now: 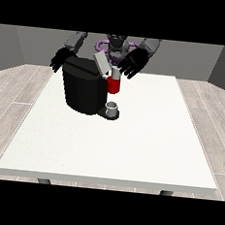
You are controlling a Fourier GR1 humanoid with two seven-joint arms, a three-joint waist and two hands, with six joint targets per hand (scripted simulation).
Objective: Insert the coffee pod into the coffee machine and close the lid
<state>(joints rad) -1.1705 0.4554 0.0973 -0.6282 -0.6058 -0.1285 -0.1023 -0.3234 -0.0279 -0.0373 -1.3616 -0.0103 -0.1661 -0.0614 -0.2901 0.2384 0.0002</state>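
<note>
A black coffee machine (82, 89) stands on the white table (131, 136) at the back left. Its grey lid (101, 63) is tilted up and open. A red pod holder juts from its front, and a small grey cup (112, 107) sits on the base under it. The hand at the view's right (134, 62) holds the silver coffee pod just above the pod holder, fingers pointing down. The hand at the view's left (61, 59) hangs behind the machine's back left corner, fingers relaxed.
The table stretches wide in front and to the right of the machine. A wooden floor (19, 91) surrounds it, with grey walls behind the robot.
</note>
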